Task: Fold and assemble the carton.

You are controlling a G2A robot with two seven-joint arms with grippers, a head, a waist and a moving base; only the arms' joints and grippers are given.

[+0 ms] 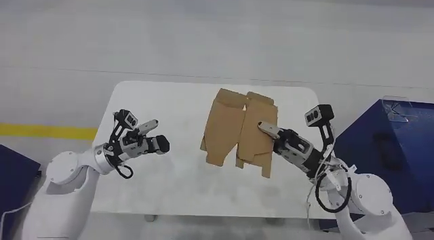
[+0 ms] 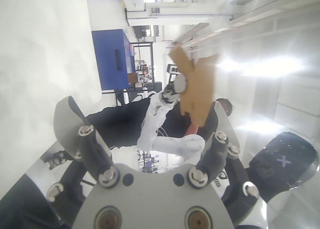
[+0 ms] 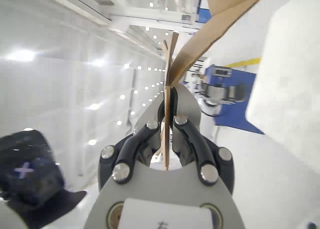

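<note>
The carton is a flattened brown cardboard blank, held up over the middle-right of the white table. My right gripper is shut on its right edge. In the right wrist view the cardboard stands edge-on between the fingers, and a loose flap swings outward beyond them. My left gripper hovers over the table's left side, open and holding nothing, some way from the carton. From the left wrist view the carton appears farther off between the spread fingers.
A blue cabinet stands off the table's right edge, and another blue block sits at the left. Yellow floor lines run beside the table. Bare tabletop lies between the two arms.
</note>
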